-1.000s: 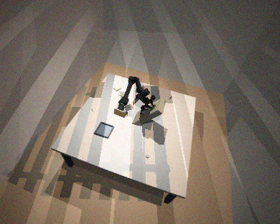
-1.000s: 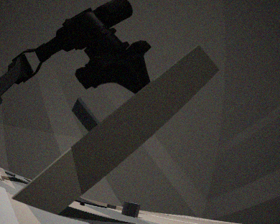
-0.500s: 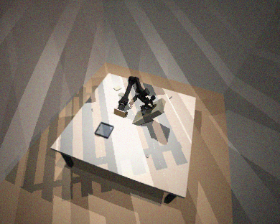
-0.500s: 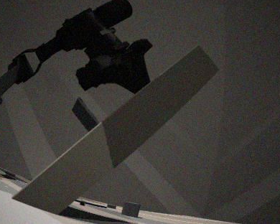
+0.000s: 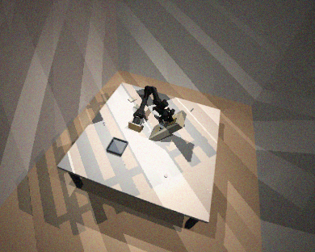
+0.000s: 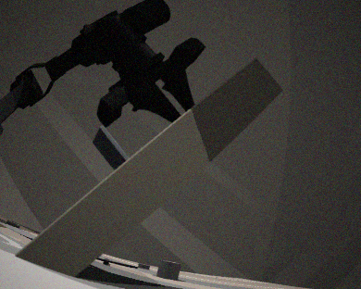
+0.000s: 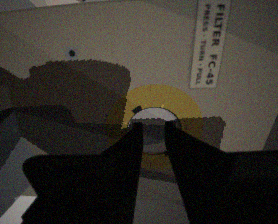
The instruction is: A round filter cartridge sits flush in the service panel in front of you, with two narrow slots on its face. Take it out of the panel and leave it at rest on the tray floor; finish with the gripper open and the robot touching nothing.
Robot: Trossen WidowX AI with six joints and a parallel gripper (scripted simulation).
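The round grey filter cartridge (image 7: 152,116) sits in the tilted beige service panel (image 7: 125,40) (image 5: 161,133) (image 6: 173,174), inside a yellow ring (image 7: 165,97). In the wrist view my gripper (image 7: 152,127) has its two dark fingers pressed into the cartridge's face, one on each side of its middle, and is shut on it. In the top and exterior views the gripper (image 5: 165,119) (image 6: 180,105) meets the upper face of the panel, and its fingertips are hidden behind the panel's edge. The dark square tray (image 5: 117,146) lies flat on the table to the front left of the arm.
A white label (image 7: 210,42) reading FILTER FC-45, PRESS, TURN, PULL is on the panel to the right of the cartridge. A small tan block (image 5: 136,126) stands at the arm's base. A small grey cylinder (image 6: 168,269) stands on the white table (image 5: 183,192) near the panel's foot.
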